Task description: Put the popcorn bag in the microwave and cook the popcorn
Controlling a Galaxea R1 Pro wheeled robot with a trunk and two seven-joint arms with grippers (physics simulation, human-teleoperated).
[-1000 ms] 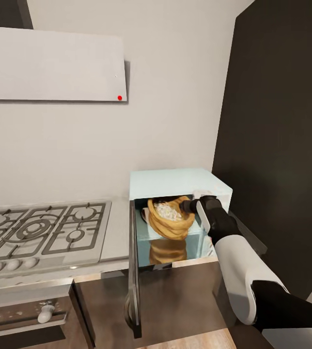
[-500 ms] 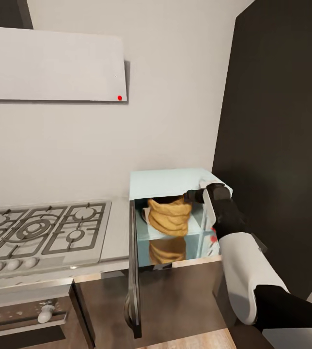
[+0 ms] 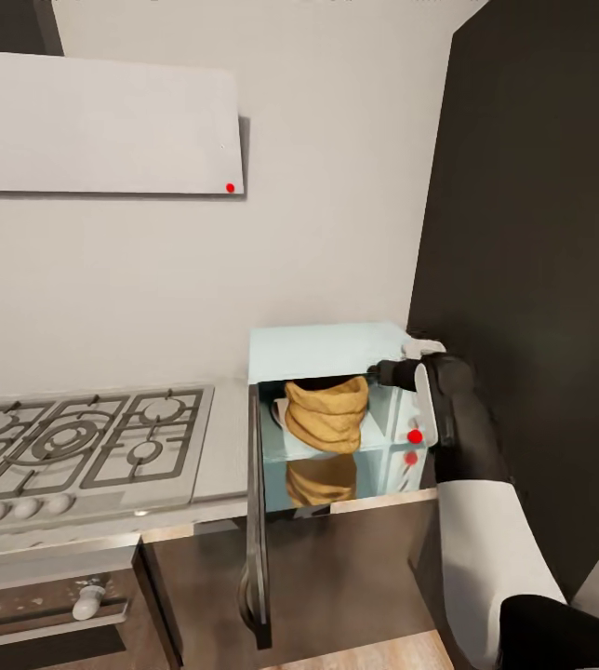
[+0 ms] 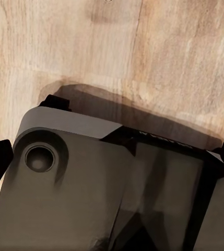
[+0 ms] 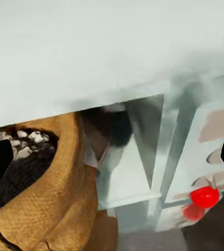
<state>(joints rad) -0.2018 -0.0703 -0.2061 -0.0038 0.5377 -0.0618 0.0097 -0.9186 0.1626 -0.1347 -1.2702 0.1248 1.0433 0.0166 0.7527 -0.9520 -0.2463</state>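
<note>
Right gripper (image 3: 409,358) is leaving the microwave (image 3: 337,349).
Bag (image 3: 326,414) is staying inside, door (image 3: 257,530) open; its jaws I cannot tell.

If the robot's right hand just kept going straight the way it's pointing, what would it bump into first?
Probably the microwave: its pale top front edge lies dead ahead of the right hand, with the open cavity and the popcorn bag just below. Depth is hard to judge, so it might slip inside instead.
</note>
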